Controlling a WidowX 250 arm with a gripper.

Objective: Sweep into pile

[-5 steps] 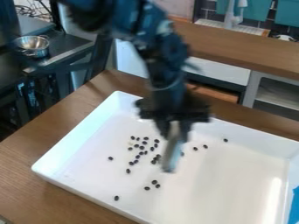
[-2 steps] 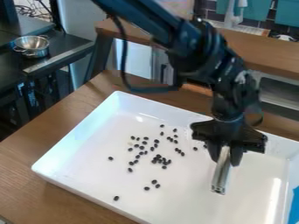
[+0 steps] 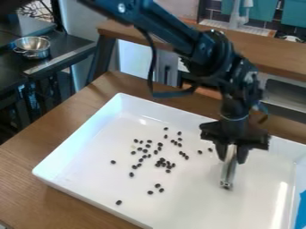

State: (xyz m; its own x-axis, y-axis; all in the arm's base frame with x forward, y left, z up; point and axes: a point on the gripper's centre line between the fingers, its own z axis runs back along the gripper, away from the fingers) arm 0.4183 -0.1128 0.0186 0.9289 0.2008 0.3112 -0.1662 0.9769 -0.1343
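Pincer [image 3: 233, 158]: hanging over the right part of the tray [image 3: 191, 199], pointing down. My 2 fingers are gripping a metal tool [image 3: 228, 172] between them, parting only about as far as its width. The tool is standing nearly upright, its lower end leaning slightly left; whether it is touching the tray floor, I cannot tell.

Beans [image 3: 144, 150]: black, lying left of the tool, mostly scattering loosely around the tray's middle. 2 are sitting closer to my pincer, 1 is lying alone at left, 3 are grouping nearer, and 1 is resting by the near left wall.

Surroundings: the tray is resting on a wooden table [image 3: 36, 154]. A pot [image 3: 36, 47] is standing far left on a dark counter [image 3: 74, 42].
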